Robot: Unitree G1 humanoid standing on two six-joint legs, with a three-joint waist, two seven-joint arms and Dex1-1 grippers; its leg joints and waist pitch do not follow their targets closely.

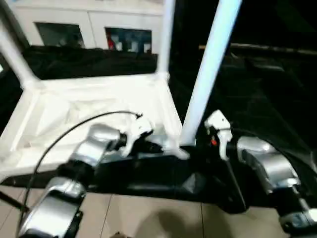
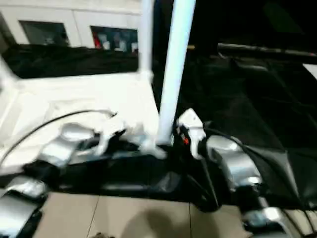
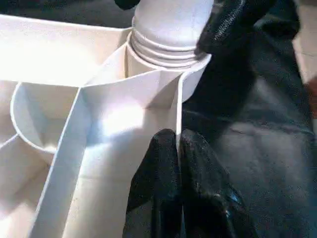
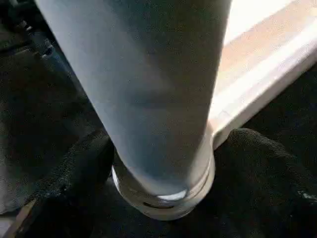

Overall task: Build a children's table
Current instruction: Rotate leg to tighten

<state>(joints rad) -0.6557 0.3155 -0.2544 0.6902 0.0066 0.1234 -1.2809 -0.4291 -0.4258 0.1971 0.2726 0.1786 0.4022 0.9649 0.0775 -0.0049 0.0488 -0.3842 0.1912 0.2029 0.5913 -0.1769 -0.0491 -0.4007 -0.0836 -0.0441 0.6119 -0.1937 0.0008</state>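
The white table top (image 1: 89,99) lies upside down on a black cloth, its ribbed underside facing up. Three white legs stand in its corner sockets: the far left leg (image 1: 12,49), the far right leg (image 1: 166,34) and the near right leg (image 1: 208,69). My left gripper (image 3: 178,148) is shut on the thin rim of the top, just beside the near right socket (image 3: 163,64). My right gripper (image 4: 163,168) closes around the base of the near right leg (image 4: 148,89), with a black finger (image 4: 74,183) on each side of it.
A black cloth (image 1: 257,89) covers the work surface under and to the right of the top. A white cabinet (image 1: 89,20) with dark openings stands behind. Light floor tiles (image 1: 148,218) show at the front edge. A thin black cable (image 1: 64,134) arcs over my left forearm.
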